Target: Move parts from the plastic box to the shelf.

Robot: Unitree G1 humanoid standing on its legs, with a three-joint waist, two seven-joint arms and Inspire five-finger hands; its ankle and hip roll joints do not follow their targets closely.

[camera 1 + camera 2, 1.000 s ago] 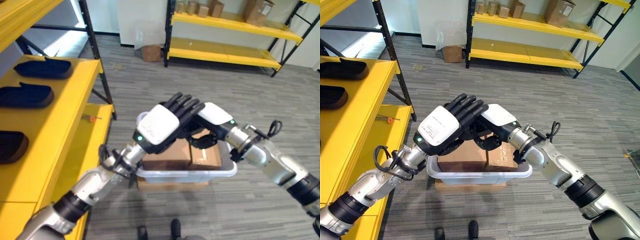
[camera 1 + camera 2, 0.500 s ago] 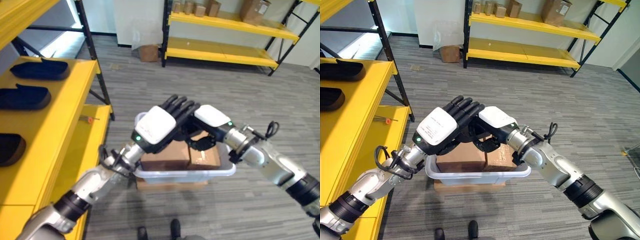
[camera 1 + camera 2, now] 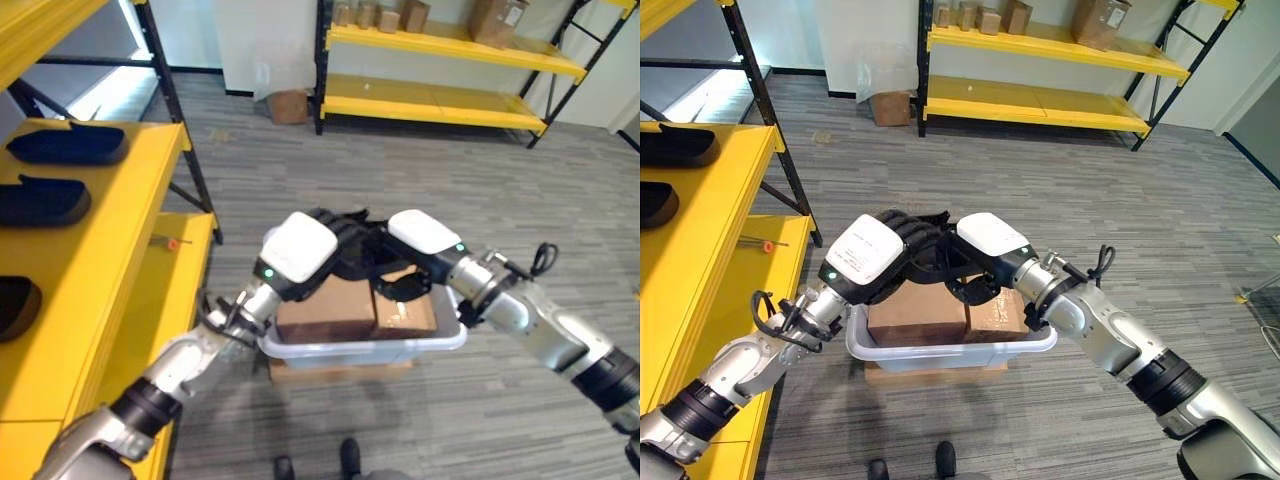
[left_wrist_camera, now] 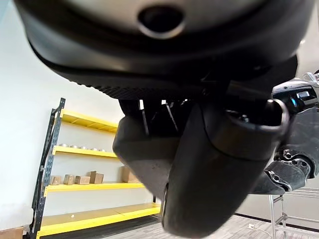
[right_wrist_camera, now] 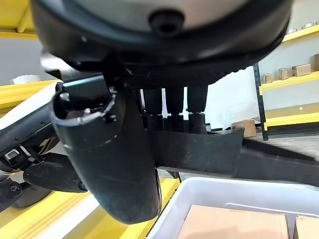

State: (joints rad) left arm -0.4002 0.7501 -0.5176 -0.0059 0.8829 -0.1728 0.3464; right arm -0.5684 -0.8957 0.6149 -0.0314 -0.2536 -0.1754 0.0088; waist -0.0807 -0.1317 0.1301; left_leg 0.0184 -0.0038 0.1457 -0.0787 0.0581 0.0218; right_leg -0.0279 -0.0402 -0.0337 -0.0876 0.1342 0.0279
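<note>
A: Where's the part?

B: The flat black moulded part (image 5: pixel 209 152) is up between both robot hands, above the white plastic box (image 3: pixel 950 350) that holds brown cardboard cartons (image 3: pixel 917 310). The right robot hand (image 3: pixel 985 245) has its fingers and thumb curled round it. The left robot hand (image 3: pixel 865 255) is only starting to close on its other end.

A: Which way does it go?

B: Its long axis runs hand to hand. The yellow metal shelf (image 3: pixel 110 230), already carrying similar black parts (image 3: pixel 65 145), lies to the left, so the left arm is nearer.
</note>
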